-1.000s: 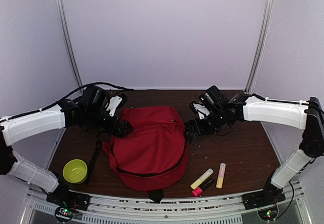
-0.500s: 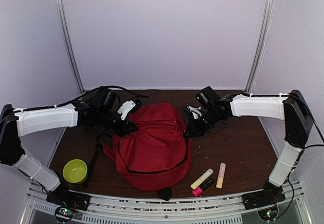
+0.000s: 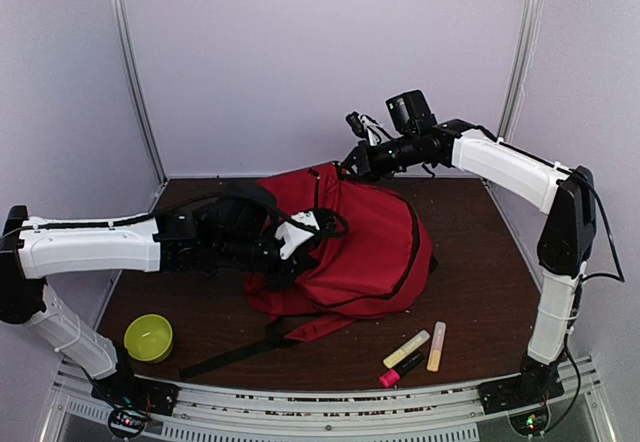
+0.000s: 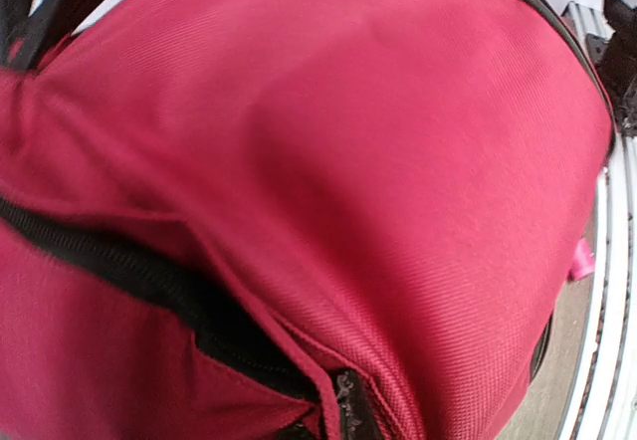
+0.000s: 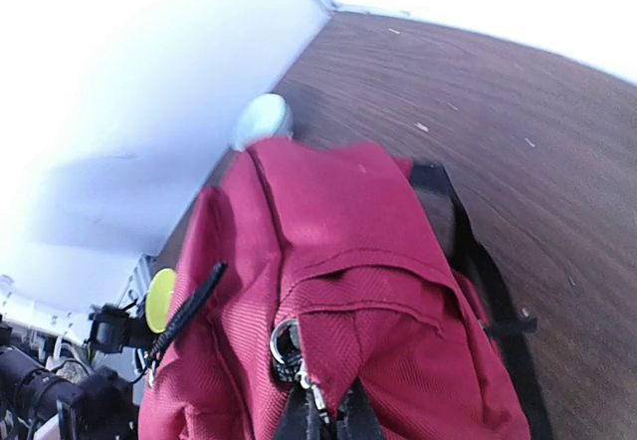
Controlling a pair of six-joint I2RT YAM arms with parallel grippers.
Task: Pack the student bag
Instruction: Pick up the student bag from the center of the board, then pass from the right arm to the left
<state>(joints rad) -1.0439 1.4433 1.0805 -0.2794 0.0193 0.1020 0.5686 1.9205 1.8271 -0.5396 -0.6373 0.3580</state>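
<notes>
Two tools are clamped on one thing here.

From the top view, the student bag (image 3: 365, 247) is seen hauled up by its top edge. That edge is pinched in the right tool (image 3: 352, 162), whose jaws are drawn narrow on the red fabric. The body of the bag hangs and slumps below that tool, with its lower part resting on the desk (image 3: 480, 262). The left tool (image 3: 298, 240) is closed down tight as well, pressed into the bag's side. One black strap (image 3: 240, 347) trails away beneath it. The double hold is judged to be for standing the bag up so it can be opened. Packing has not yet begun. Two highlighters (image 3: 405, 350) and a pink marker (image 3: 398, 371) lie well below the right tool, on the near side of the bag. A green bowl (image 3: 148, 337) sits on the near side of the left tool.

From the left wrist, almost nothing but red cloth is shown. A black zip (image 4: 129, 276) is crossed just ahead of the tool. Its own fingers cannot be made out here.

From the right wrist, the fingertips (image 5: 297, 422) are seen shut on the bag's top. A metal ring (image 5: 285, 341) sits just ahead of them, and the bag drops away beyond.
</notes>
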